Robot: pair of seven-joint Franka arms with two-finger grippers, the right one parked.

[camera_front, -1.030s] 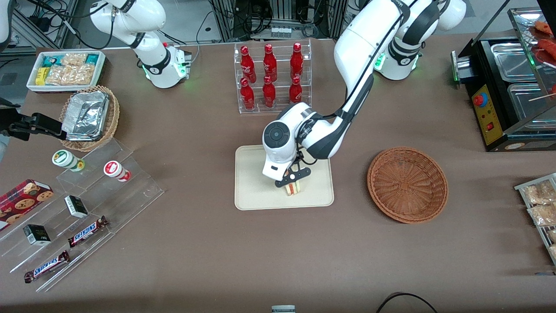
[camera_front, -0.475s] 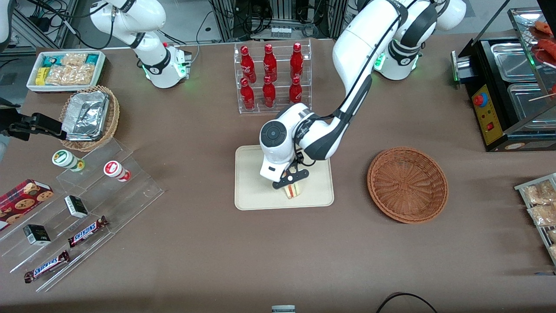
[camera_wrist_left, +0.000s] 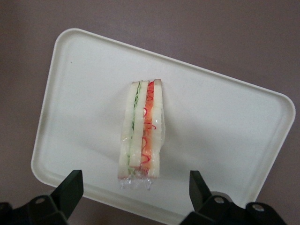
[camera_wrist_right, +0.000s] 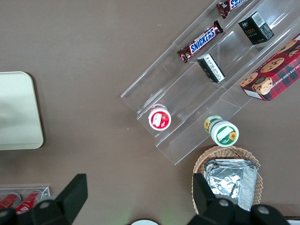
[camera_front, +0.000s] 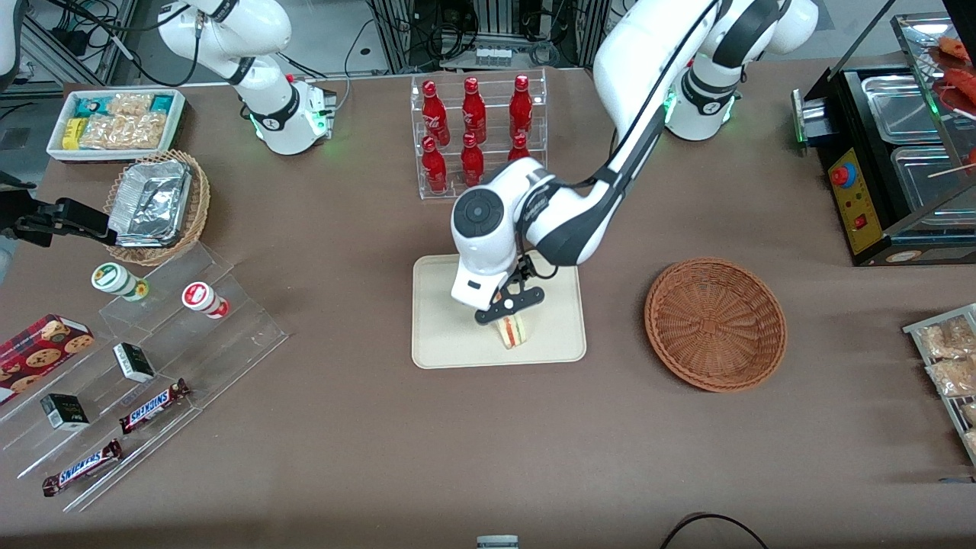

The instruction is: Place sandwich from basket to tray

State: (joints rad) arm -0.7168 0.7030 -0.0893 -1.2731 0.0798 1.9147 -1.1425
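The sandwich [camera_front: 512, 330] stands on edge on the cream tray [camera_front: 442, 335], its red, orange and green layers showing; it also shows in the left wrist view [camera_wrist_left: 142, 130] in clear wrap on the tray [camera_wrist_left: 220, 126]. My left gripper [camera_front: 508, 307] hangs just above the sandwich, open and empty, its fingers [camera_wrist_left: 70, 190] spread wide to either side of it and clear of it. The reddish-brown wicker basket [camera_front: 715, 324] sits empty on the table beside the tray, toward the working arm's end.
A clear rack of red bottles [camera_front: 476, 133] stands farther from the front camera than the tray. A stepped acrylic display with snack bars [camera_front: 152, 404] and a foil-filled wicker basket [camera_front: 156, 206] lie toward the parked arm's end. A black warmer [camera_front: 892, 152] stands at the working arm's end.
The gripper has let go of the sandwich and risen above it, the wrist lifting slightly away from the tray. The sandwich stays standing on the tray.
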